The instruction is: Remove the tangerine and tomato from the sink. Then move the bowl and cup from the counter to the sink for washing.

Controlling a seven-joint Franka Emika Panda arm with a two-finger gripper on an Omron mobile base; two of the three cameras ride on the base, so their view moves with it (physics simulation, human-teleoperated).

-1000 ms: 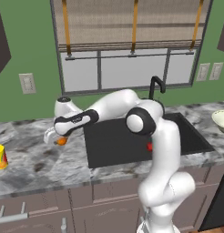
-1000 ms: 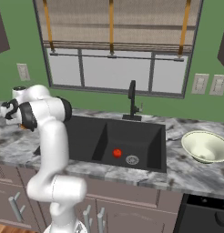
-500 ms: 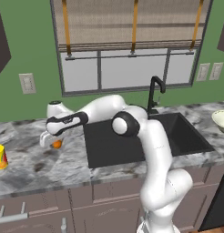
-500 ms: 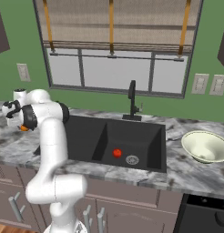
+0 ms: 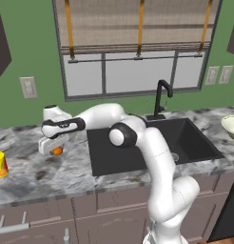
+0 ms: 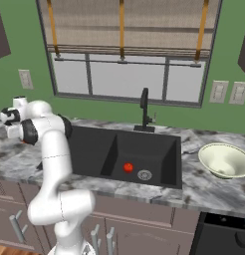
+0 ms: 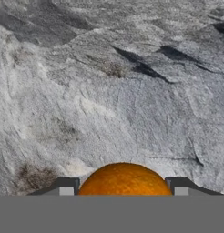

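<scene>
My gripper [image 5: 55,149] hangs low over the counter [image 5: 76,174] left of the sink [image 5: 197,143], shut on the tangerine [image 5: 57,151]. In the hand view the tangerine [image 7: 124,179] sits between the two fingertips [image 7: 64,187] just above the marbled stone; I cannot tell if it touches. The tomato [image 6: 128,168] lies on the floor of the sink [image 6: 94,149] near the drain. The yellow cup [image 5: 0,164] stands at the counter's far left. The pale bowl [image 6: 225,159] rests on the counter right of the sink.
A black curved faucet [image 5: 161,97] rises behind the basin. The window and green wall run along the back. The arm stretches from the base across the sink's left part. Brown cabinets sit under the counter edge.
The arm has swung further left with the tangerine, over the counter left of the sink, toward the cup. Tomato, bowl and cup have stayed put.
</scene>
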